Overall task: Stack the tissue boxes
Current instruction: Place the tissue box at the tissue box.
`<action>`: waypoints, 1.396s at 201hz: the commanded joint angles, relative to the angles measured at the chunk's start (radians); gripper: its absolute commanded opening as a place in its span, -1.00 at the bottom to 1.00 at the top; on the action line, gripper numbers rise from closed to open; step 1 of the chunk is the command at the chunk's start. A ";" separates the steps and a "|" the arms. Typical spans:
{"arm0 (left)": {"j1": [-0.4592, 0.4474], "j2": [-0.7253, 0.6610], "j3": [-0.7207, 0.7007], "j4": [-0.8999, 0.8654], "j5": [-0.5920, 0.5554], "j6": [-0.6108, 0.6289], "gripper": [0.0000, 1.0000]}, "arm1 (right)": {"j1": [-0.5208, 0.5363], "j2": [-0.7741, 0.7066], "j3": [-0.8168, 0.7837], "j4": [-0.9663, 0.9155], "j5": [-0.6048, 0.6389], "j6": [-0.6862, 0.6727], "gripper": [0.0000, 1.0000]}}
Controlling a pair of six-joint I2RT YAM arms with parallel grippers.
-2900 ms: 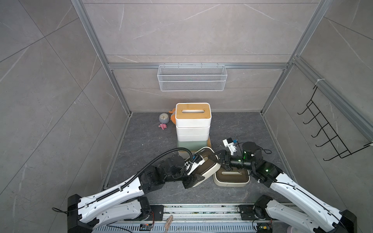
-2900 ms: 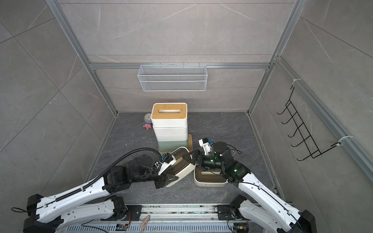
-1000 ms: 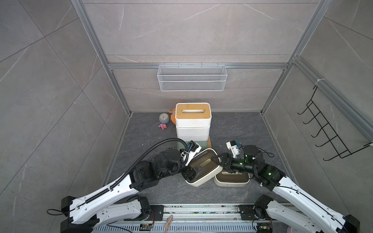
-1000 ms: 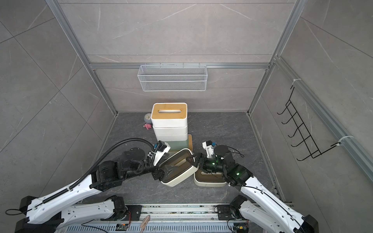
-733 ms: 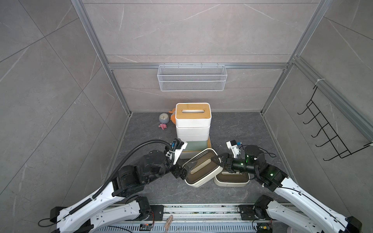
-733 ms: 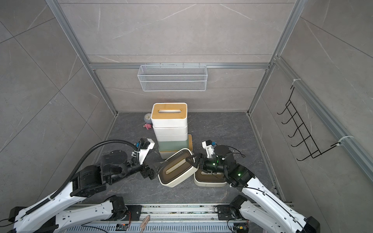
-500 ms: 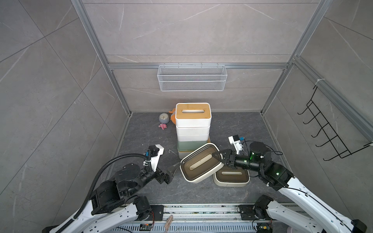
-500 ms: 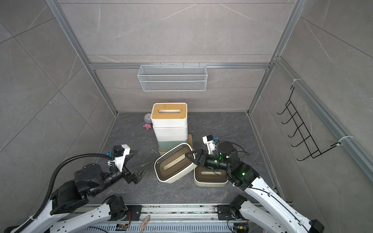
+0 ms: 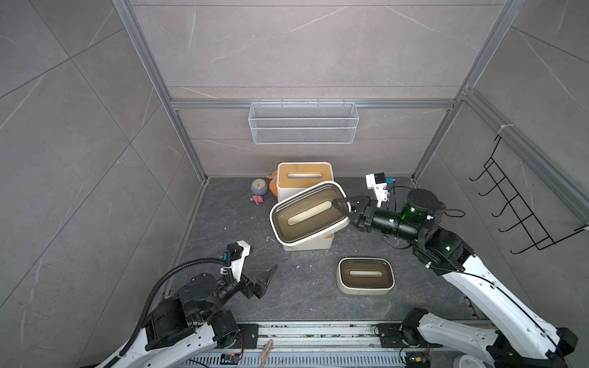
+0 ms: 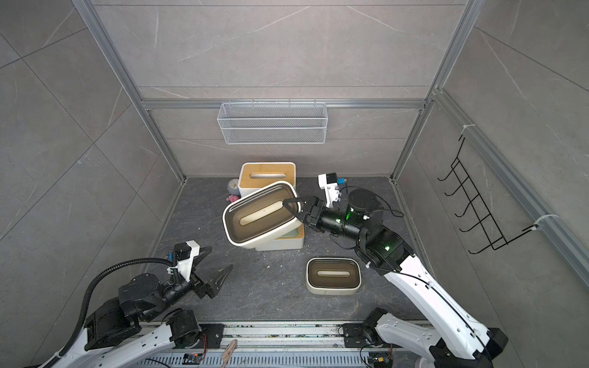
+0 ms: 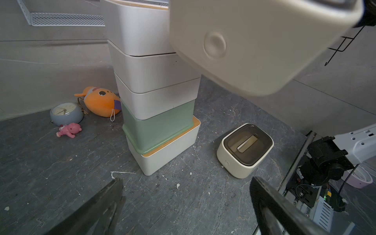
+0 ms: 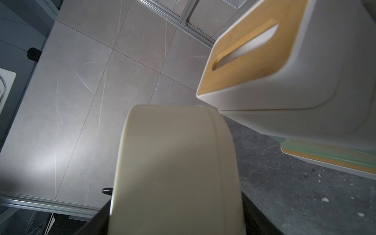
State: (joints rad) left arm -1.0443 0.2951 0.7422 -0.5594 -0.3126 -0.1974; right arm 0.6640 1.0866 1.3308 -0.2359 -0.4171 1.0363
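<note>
Right gripper (image 9: 344,208) clamped on end of tilted cream box (image 9: 307,215) — raised beside upper tiers of five-box stack (image 9: 304,175), centre-far, left gripper (image 10: 220,257) fingers wide, empty, near-left — second cream box (image 9: 365,280) on floor, near-right.

The raised cream box (image 9: 307,220) and the cream box on the floor (image 9: 365,275) look like smooth, satin plastic with glossy smoky-brown lids, while the stack (image 11: 156,97) is matt white and mint-green plastic, its top lid (image 9: 304,175) pale wood with a fine grain. The floor (image 9: 223,229) is a dark, rough stone-look slab, the walls (image 9: 79,127) smooth grey veined tile with a dull sheen, the frame rails (image 9: 216,104) brushed metal. The basket (image 9: 302,124) is white-coated wire mesh, the hook rack (image 9: 529,204) thin black wire, the fish toy (image 11: 99,101) soft orange plush.
</note>
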 commanded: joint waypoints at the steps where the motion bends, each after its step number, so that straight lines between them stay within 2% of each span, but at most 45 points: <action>1: 0.003 -0.007 0.009 0.045 0.003 0.008 0.97 | 0.006 0.067 0.145 0.078 0.055 0.027 0.44; 65: 0.003 -0.001 -0.003 0.045 0.033 -0.008 0.97 | -0.017 0.279 0.429 0.012 0.187 0.107 0.44; 119: 0.003 0.042 0.000 0.049 0.068 -0.013 0.97 | -0.074 0.319 0.444 0.027 0.215 0.217 0.42; 179: 0.004 0.045 -0.001 0.050 0.083 -0.014 0.97 | -0.091 0.359 0.429 0.029 0.237 0.280 0.44; 280: 0.004 0.049 -0.007 0.053 0.096 -0.016 0.97 | -0.100 0.397 0.392 0.037 0.221 0.303 0.46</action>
State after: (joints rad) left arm -1.0443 0.3393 0.7399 -0.5514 -0.2291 -0.2035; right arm 0.5686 1.4830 1.7290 -0.2729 -0.1944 1.3178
